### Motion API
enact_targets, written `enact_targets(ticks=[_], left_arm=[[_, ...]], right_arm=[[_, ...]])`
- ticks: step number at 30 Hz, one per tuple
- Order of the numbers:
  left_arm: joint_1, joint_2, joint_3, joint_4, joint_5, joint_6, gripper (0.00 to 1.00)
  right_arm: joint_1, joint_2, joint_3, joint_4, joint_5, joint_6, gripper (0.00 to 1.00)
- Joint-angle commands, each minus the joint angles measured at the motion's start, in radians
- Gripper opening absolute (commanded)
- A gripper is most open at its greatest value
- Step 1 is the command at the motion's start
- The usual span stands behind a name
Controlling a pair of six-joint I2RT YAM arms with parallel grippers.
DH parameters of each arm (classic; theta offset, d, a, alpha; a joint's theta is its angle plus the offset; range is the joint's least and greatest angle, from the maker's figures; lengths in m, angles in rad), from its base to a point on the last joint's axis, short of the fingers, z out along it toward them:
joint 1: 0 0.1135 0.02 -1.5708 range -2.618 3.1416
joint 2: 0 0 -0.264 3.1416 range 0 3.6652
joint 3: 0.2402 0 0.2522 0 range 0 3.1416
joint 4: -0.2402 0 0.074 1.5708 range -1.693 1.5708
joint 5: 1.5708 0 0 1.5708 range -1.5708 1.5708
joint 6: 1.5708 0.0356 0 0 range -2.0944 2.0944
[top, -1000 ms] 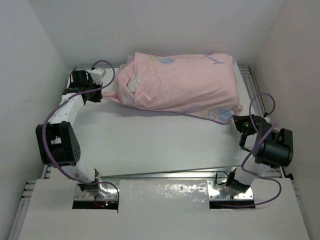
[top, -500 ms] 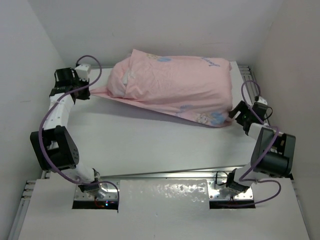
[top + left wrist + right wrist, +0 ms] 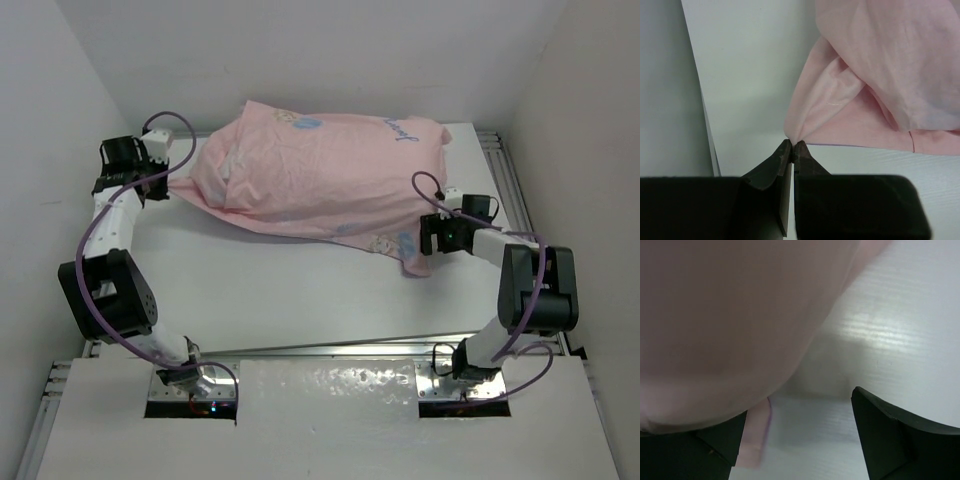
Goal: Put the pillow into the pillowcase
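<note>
Nearest, the right gripper [image 3: 430, 238] stands with its jaws spread wide and nothing between them but a strip of pink hem and bare white table [image 3: 900, 315]. The pillowcase [image 3: 320, 175], pale pink side out, bulges just ahead of it and overhangs one finger [image 3: 700, 445], with a narrow hem strip hanging beside that finger. Beyond this gripper the case lies plump across the far half of the table; the pillow itself is covered and shows only as that bulk. Farther off, at the case's left end, the left gripper [image 3: 792, 146] is pinched tight on a gathered corner of the fabric, drawn to a point right at its fingertips.
</note>
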Motion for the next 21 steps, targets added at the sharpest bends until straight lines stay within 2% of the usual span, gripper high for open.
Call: enact_targets(ticks=[1,4,7,9,11,13,14,18,19,21], left_arm=[[0.007,-0.055,0.008,0.011,0.009,0.032,0.0],[0.007,-0.051,0.02,-0.004,0.006,0.046,0.0],[0.008,-0.029,0.048,-0.018,0.015,0.044,0.0],[0.008,-0.017,0.067,-0.029,0.035,0.037,0.0],[0.007,-0.012,0.078,-0.032,0.056,0.031,0.0],[0.008,-0.009,0.081,-0.03,0.064,0.023,0.0],[0.008,-0.009,0.081,-0.032,0.066,0.02,0.0],[0.007,-0.018,0.086,-0.038,0.076,0.008,0.0],[0.007,-0.02,0.086,-0.041,0.076,0.006,0.0],[0.007,-0.026,0.086,-0.05,0.073,0.009,0.0]], right_arm=[[-0.002,-0.077,0.017,-0.09,0.021,-0.132,0.82],[-0.003,-0.187,-0.016,-0.091,0.151,-0.07,0.82],[-0.003,-0.287,-0.058,-0.101,0.21,-0.003,0.81],[-0.003,-0.39,-0.108,-0.079,0.176,0.011,0.81],[-0.002,-0.45,-0.142,-0.064,0.048,-0.012,0.82],[0.013,-0.403,-0.159,-0.062,-0.095,-0.045,0.88],[0.029,-0.403,-0.159,-0.062,-0.083,-0.043,0.88],[0.079,-0.158,-0.032,-0.162,-0.017,-0.011,0.89],[0.09,-0.128,-0.024,-0.156,-0.022,0.015,0.93],[0.102,-0.073,-0.024,-0.115,-0.039,0.055,0.94]])
